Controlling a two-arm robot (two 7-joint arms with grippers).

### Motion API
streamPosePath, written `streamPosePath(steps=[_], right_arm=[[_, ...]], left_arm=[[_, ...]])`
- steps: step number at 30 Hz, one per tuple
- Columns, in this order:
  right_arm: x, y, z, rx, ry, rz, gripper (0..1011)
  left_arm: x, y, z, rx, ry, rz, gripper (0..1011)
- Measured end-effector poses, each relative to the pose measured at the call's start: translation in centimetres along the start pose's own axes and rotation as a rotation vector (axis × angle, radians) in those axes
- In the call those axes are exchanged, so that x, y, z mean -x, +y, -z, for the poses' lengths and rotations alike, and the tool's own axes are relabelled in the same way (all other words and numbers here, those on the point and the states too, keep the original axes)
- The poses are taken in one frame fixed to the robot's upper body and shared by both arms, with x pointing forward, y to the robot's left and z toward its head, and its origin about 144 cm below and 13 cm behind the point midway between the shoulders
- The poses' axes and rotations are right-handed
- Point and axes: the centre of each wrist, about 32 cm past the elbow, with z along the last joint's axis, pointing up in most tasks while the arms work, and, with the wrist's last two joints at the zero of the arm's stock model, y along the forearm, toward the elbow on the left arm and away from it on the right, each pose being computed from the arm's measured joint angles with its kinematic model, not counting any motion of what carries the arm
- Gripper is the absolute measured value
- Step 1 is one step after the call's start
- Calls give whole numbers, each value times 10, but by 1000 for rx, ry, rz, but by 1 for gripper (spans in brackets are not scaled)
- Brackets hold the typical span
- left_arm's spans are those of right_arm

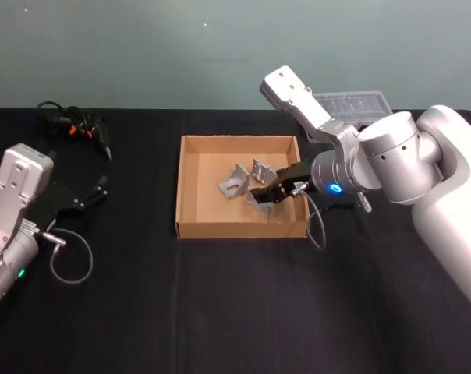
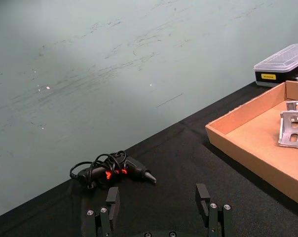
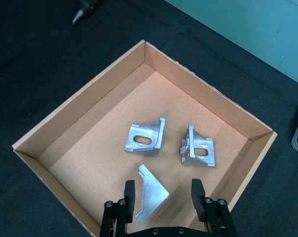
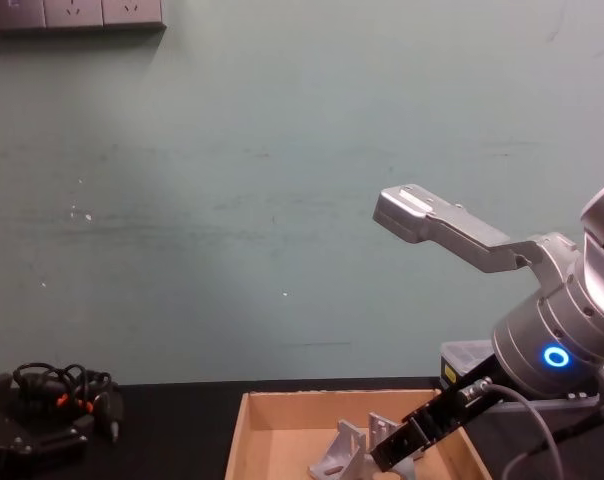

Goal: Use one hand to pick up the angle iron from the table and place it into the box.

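The tan cardboard box (image 1: pixel 179 187) lies mid-table on the black table (image 1: pixel 220 312). Three silver angle irons rest on its floor: one (image 3: pixel 145 138) at the middle, a second (image 3: pixel 198 148) beside it, and a third (image 3: pixel 151 197) lying flat near the front wall. My right gripper (image 3: pixel 161 197) hovers just above that third iron, open, its fingers (image 3: pixel 128 194) either side without touching it. Seen from the head, the right gripper (image 1: pixel 268 193) sits over the box's right half. My left gripper (image 2: pixel 158 202) stays open and empty at the table's left (image 1: pixel 95 193).
A tangled black cable with orange parts (image 1: pixel 76 128) lies at the back left. A clear-lidded case (image 1: pixel 352 105) stands behind the box's right corner. A grey cable loop (image 1: pixel 72 265) hangs from the left arm. Bare tabletop runs in front of the box.
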Motion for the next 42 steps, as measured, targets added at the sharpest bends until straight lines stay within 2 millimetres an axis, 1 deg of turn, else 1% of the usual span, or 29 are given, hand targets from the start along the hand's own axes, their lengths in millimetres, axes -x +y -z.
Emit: streamPosePath(steps=[1,2,4,6,7,8,9,10,12,18,21,22,26,28,29,33,36,42], right_arm=[[0,0,0,0,0,0,707],[0,0,0,0,0,0,762],[0,0,0,0,0,0,805],[0,0,0,0,0,0,877],[0,0,0,-1,0,0,893],[1,-1,1,-6,1,0,938],[1,-1,1,-6,1,0,938],[2,-2,2,-16,2,0,971],[3,-3,5,-29,5,2,998],[8,-9,18,-108,24,24,1004],[13,-11,28,-167,32,42,1004],[16,-12,34,-205,32,59,1004],[24,-13,46,-286,27,112,1004],[30,-11,56,-352,29,160,1004],[30,-11,56,-352,29,160,1004],[38,-4,68,-420,39,220,1004],[43,1,72,-442,42,251,1004],[53,20,83,-496,33,333,1004]], left_arm=[[0,0,0,0,0,0,1011],[0,0,0,0,0,0,1012],[0,0,0,0,0,0,1011],[0,0,0,0,0,0,1011],[0,0,0,0,0,0,1011],[0,0,0,0,0,0,1011],[0,0,0,0,0,0,1011],[0,0,0,0,0,0,1011],[0,0,0,0,0,0,1011],[0,0,0,0,0,0,1011],[0,0,0,0,0,0,1011],[0,0,0,0,0,0,1011],[0,0,0,0,0,0,1011],[0,0,0,0,0,0,1011],[0,0,0,0,0,0,1011],[0,0,0,0,0,0,1011],[0,0,0,0,0,0,1011],[0,0,0,0,0,0,1011]])
